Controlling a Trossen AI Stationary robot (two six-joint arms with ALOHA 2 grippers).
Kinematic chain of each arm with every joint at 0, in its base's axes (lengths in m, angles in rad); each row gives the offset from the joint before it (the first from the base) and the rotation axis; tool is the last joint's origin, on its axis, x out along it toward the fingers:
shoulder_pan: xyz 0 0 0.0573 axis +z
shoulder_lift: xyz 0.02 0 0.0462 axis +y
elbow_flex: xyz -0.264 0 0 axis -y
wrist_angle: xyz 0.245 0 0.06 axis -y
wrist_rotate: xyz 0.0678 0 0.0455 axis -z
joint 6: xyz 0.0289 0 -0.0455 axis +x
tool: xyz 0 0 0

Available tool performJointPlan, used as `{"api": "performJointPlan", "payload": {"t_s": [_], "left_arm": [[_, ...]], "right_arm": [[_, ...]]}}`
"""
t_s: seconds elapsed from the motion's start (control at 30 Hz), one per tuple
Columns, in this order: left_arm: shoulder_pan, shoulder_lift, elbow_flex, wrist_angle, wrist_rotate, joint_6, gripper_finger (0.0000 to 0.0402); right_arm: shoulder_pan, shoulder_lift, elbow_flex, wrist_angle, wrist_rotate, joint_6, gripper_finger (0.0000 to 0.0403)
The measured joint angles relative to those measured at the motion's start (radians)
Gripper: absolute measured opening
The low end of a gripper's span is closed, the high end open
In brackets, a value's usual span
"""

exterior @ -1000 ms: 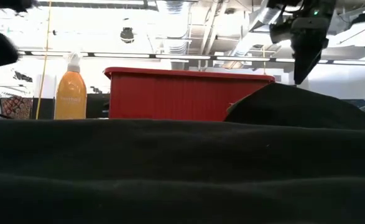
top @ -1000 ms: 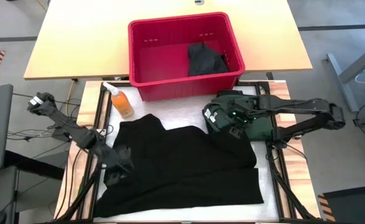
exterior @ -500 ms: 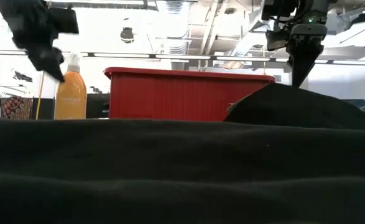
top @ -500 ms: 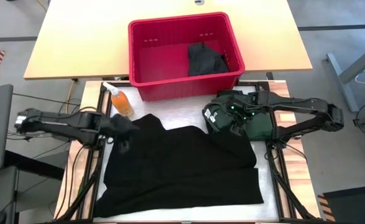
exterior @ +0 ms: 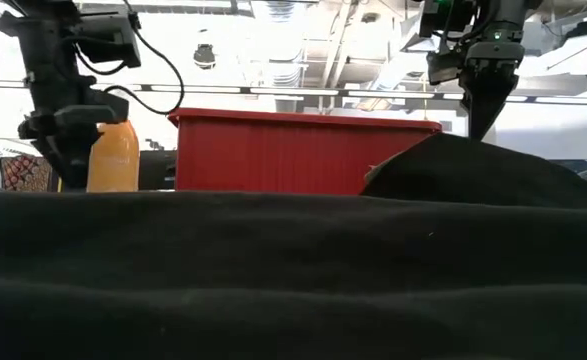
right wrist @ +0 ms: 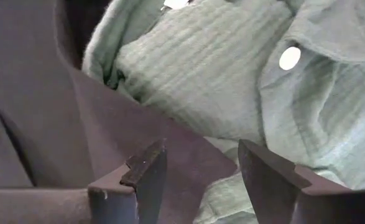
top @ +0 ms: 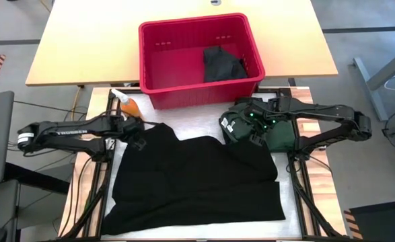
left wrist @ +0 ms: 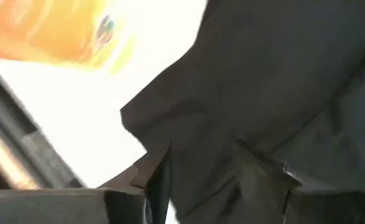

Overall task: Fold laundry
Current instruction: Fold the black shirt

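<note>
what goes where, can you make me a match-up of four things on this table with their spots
1 red bin
2 orange bottle
3 green shirt
4 black garment

a spread flat across the mat
b bunched by the right tool
c far side, on the wooden table
d beside the left tool

Pairs: 1-c, 2-d, 3-b, 4-a
</note>
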Motion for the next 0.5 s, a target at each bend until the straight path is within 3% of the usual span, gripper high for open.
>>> {"api": "performJointPlan", "payload": {"t_s": [0.5], "left_arm": [[0.080,0.285,0.000,0.129,-0.086,0.136,0.0154]], "right_arm": [[0.000,0.000,0.000,-0.004,-0.044,-0.029,0.0218]]}}
